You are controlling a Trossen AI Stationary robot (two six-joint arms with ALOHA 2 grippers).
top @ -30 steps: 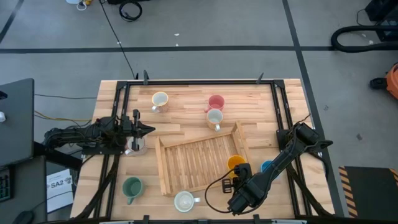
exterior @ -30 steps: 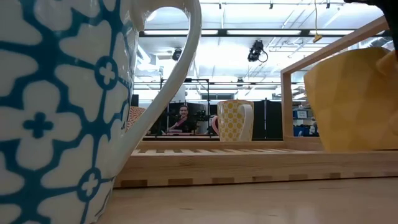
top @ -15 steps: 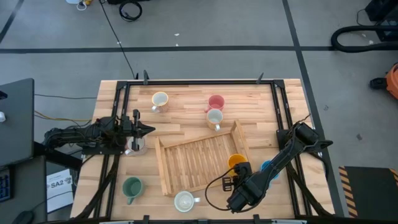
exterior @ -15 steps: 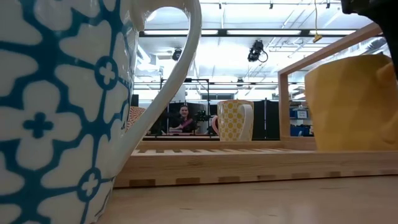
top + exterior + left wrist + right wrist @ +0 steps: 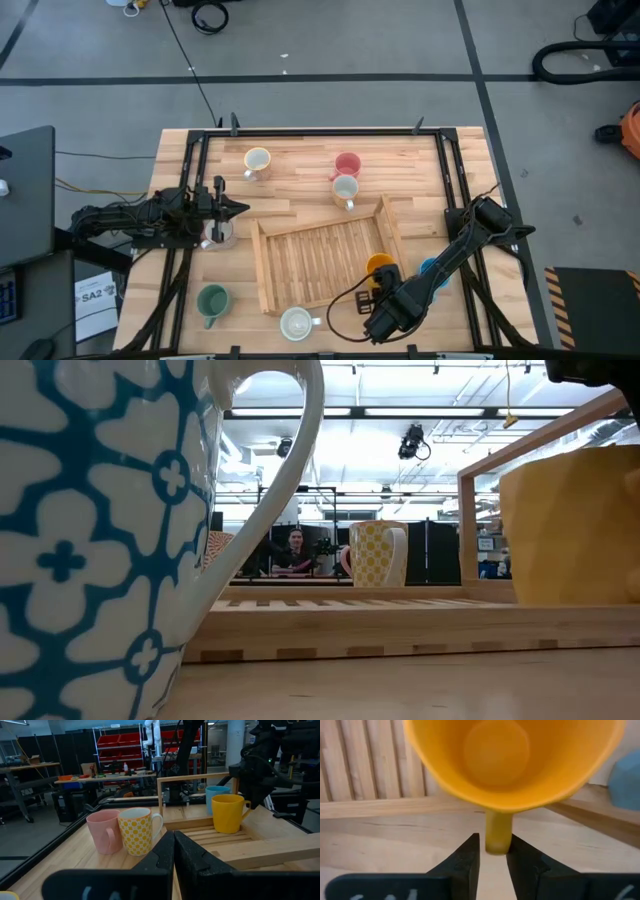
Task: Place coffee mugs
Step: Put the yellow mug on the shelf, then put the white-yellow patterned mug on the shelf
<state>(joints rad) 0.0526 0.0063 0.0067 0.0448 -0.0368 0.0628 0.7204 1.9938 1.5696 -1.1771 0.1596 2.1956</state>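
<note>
The orange mug [image 5: 379, 264] sits upright over the near right corner of the wooden tray [image 5: 310, 262]; it also shows in the low view [image 5: 575, 530] and the left wrist view [image 5: 227, 812]. My right gripper [image 5: 492, 854] is shut on its handle. My left gripper [image 5: 240, 208] waits shut at the table's left side, beside a pale mug [image 5: 216, 236]. The blue mug [image 5: 430, 268] stands on the table half hidden under the right arm. Standing on the table are the cream [image 5: 257, 160], pink [image 5: 347, 163], yellow-patterned [image 5: 345, 188], green [image 5: 212, 299] and white blue-patterned [image 5: 296, 323] mugs. My right gripper pinches the orange mug's handle [image 5: 497, 836] between its two fingers [image 5: 468, 856], at the handle's outer loop. The fingers come from above, slanting from the near side. The mug stays upright, mouth up; whether its base rests on the tray slats or hangs just clear, I cannot tell.
The tray has a raised wall [image 5: 385, 222] along its right side, close to the orange mug. Black rails [image 5: 455, 190] run along the table's left and right edges. Bare wood lies between the tray and the far mugs. A person [image 5: 295, 550] shows far behind the table.
My right gripper has drifted slightly toward the table's near edge, still shut on the handle. The orange mug has gone with it, tipping briefly and coming back level.
</note>
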